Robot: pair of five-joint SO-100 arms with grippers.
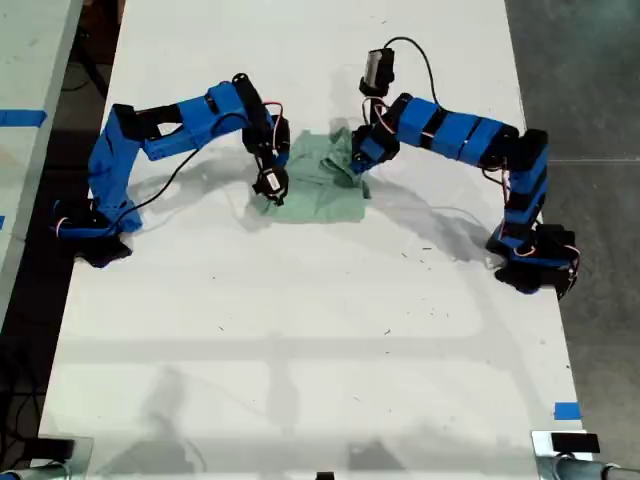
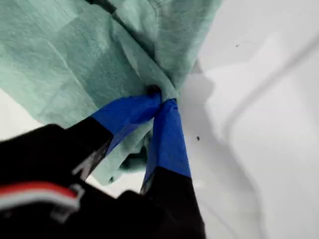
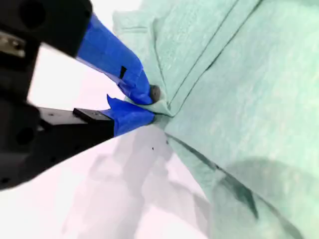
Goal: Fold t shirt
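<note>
The pale mint-green t shirt (image 1: 322,188) lies bunched and wrinkled on the white table (image 1: 300,330), between two blue arms. My first gripper (image 2: 162,97) is shut on a gathered fold of the t shirt (image 2: 75,50). My second gripper (image 3: 149,102) is shut on a creased edge of the t shirt (image 3: 249,99), with bare table beside it. In the exterior view one arm's gripper (image 1: 270,188) sits at the cloth's edge on that view's left. The other arm's gripper (image 1: 357,160) meets the raised fabric on its right. Which arm is first cannot be told.
Both arm bases (image 1: 85,235) (image 1: 530,262) stand near the table's side edges in the exterior view. A dark floor (image 1: 585,70) lies past the table on that view's right. Blue tape (image 1: 566,410) marks the table near its lower right corner.
</note>
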